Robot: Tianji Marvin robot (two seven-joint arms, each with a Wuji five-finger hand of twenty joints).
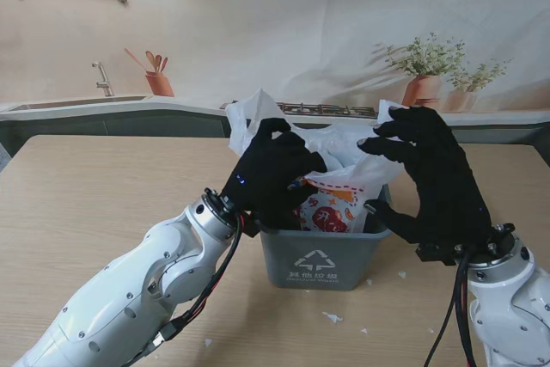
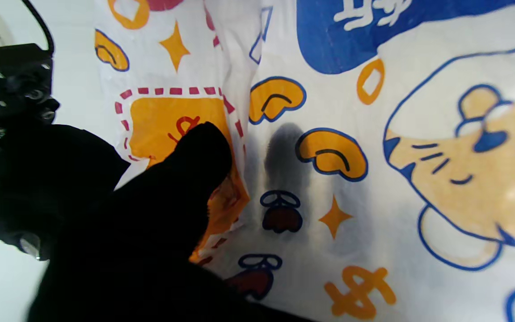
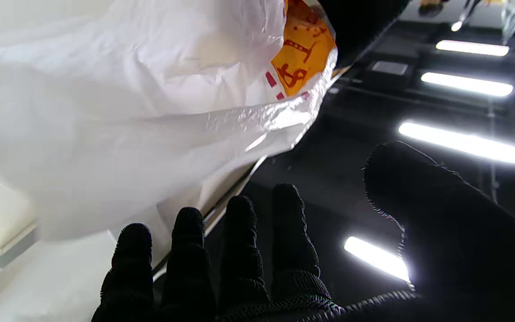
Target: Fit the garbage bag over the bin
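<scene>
Printed white garbage bag point(image 1: 339, 174): bunched in the mouth of the grey bin point(image 1: 320, 262), mid-desk point(image 1: 94, 204), rim not yet covered. Left robot hand point(image 1: 273, 174): clenched on the bag's left edge, thumb pressing the film, likely to draw it over the rim. Right robot hand point(image 1: 430, 180): released, fingers spread beside the bag's right side, touching uncertain. Bin interior and far rim hidden; bag's lower part unseen
</scene>
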